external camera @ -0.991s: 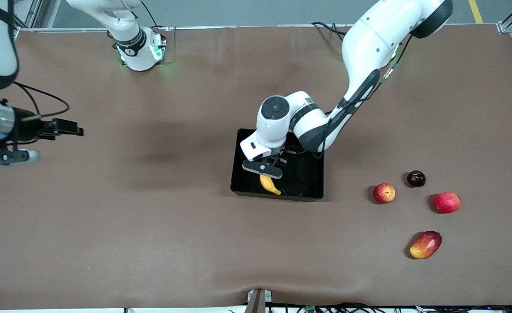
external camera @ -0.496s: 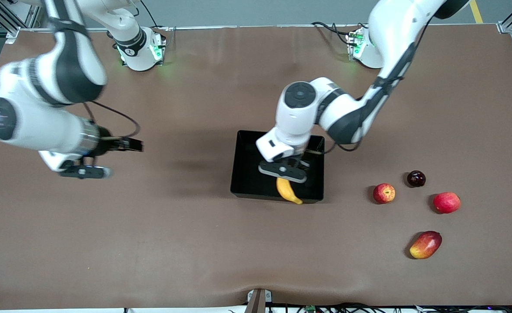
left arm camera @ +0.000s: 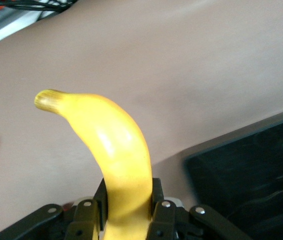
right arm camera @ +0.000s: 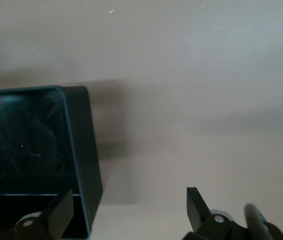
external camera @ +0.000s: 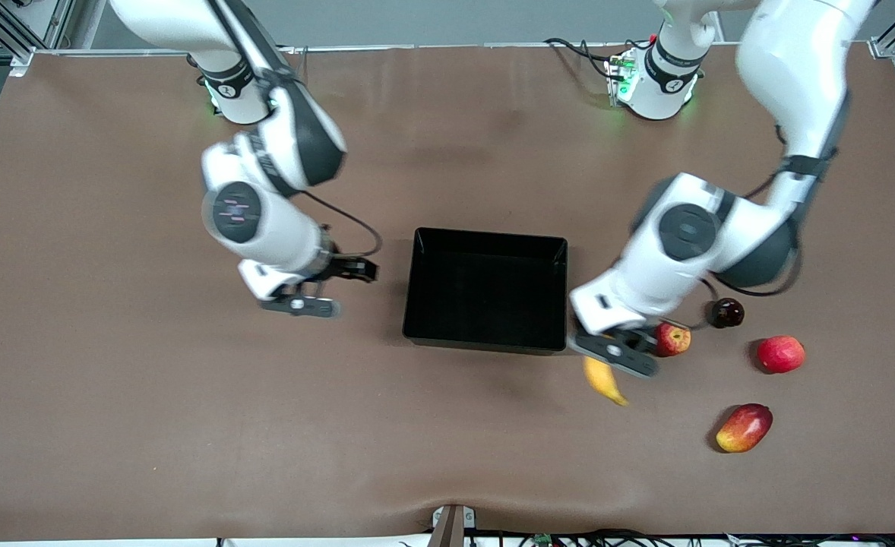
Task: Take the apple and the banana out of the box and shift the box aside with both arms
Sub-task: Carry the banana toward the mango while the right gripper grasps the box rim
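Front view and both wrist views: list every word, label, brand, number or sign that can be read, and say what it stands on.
None can be read.
Right arm's base collar: a small dark mark, too small to read.
Left arm's base collar: a small dark mark, too small to read.
Banana, black bin, apple, mango: no label or print visible.

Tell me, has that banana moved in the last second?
Yes. The left gripper, shut on the banana, has carried it out of the black box toward the left arm's end of the table, beside the small apple.
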`<state>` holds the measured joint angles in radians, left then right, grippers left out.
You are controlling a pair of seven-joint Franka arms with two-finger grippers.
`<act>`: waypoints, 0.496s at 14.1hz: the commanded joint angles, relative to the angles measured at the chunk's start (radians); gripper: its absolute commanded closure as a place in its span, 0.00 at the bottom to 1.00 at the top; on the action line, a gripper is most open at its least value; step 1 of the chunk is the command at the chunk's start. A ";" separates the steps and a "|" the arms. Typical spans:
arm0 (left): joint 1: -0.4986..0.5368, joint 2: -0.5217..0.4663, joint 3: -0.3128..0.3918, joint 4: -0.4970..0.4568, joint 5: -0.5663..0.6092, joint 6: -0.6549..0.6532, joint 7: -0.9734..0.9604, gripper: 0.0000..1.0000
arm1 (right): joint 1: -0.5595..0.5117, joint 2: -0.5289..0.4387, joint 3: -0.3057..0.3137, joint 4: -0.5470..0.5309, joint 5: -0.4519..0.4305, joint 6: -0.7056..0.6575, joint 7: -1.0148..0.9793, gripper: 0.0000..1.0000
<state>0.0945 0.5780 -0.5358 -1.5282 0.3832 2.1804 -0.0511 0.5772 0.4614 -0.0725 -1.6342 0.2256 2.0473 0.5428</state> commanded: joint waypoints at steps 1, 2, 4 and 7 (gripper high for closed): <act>0.083 0.019 -0.012 -0.003 -0.018 -0.010 0.190 1.00 | 0.048 0.084 -0.013 0.024 0.017 0.080 0.031 0.00; 0.108 0.042 -0.012 0.028 -0.018 -0.010 0.265 1.00 | 0.067 0.103 -0.013 0.024 0.017 0.109 0.043 0.00; 0.149 0.092 -0.012 0.072 -0.023 -0.010 0.434 1.00 | 0.096 0.137 -0.013 0.024 0.017 0.172 0.084 0.00; 0.207 0.154 -0.009 0.097 -0.044 -0.002 0.650 1.00 | 0.115 0.178 -0.013 0.025 0.017 0.252 0.105 0.00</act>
<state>0.2767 0.6786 -0.5326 -1.4787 0.3594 2.1808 0.4811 0.6757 0.6132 -0.0736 -1.6325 0.2267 2.2691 0.6286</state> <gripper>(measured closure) 0.643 0.000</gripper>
